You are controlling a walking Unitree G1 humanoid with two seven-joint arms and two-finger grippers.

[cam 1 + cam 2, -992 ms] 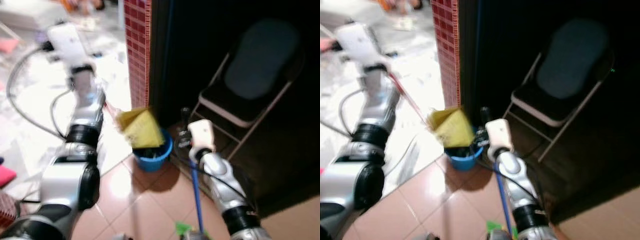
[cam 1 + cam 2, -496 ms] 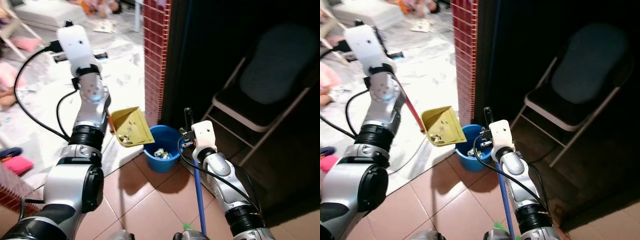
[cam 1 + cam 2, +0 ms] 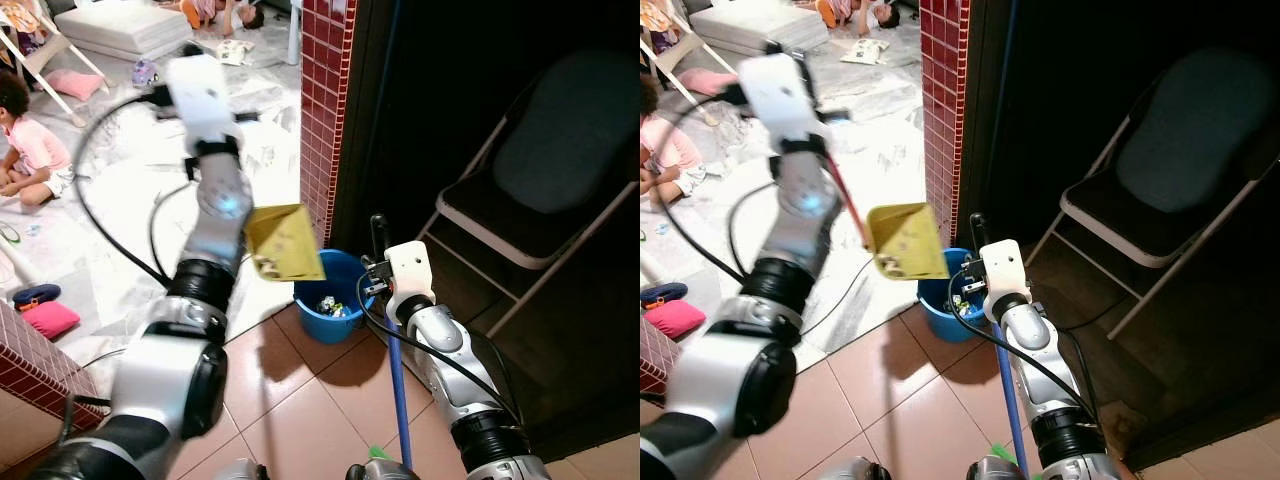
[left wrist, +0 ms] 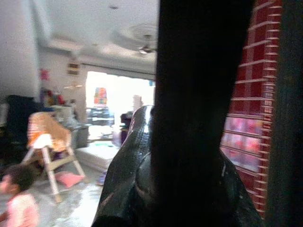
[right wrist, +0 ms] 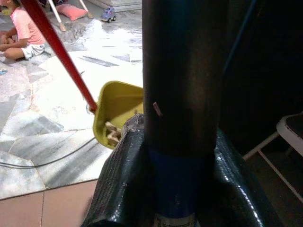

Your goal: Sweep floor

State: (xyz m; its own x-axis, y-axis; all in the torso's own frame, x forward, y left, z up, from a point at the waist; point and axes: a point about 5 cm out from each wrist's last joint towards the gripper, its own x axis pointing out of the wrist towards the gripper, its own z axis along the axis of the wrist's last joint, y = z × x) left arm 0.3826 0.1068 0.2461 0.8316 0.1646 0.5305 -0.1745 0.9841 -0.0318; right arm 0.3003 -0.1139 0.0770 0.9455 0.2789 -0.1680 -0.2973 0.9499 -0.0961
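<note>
A: Left eye view first: yellow plastic dustpan on a red stick point(image 3: 284, 243) raised and tilted above the round blue plastic bucket point(image 3: 335, 294); scraps visible inside both.

B: Held by which side?

A: By the left gripper point(image 4: 189, 142), high up on the raised silver arm; from the left wrist view, black fingers point(image 4: 128, 170) closed against a dark pole, presumably that stick.

B: And the right gripper point(image 5: 177, 156)?

A: Clamped on the blue-handled broom point(image 3: 396, 385); shaft upright just beside the bucket, green head low near the frame's edge, standing on tan floor tiles point(image 3: 290, 420).

B: Surroundings?

A: Red mosaic-tiled pillar point(image 3: 327, 90) directly behind the bucket; dark folding chair with pale metal legs point(image 3: 540, 170) in the shaded recess to the right; pale marble floor to the left, with a seated child in pink point(image 3: 35, 150), a pink cushion point(image 3: 45, 318) and a white mattress point(image 3: 105, 25) farther back.
</note>
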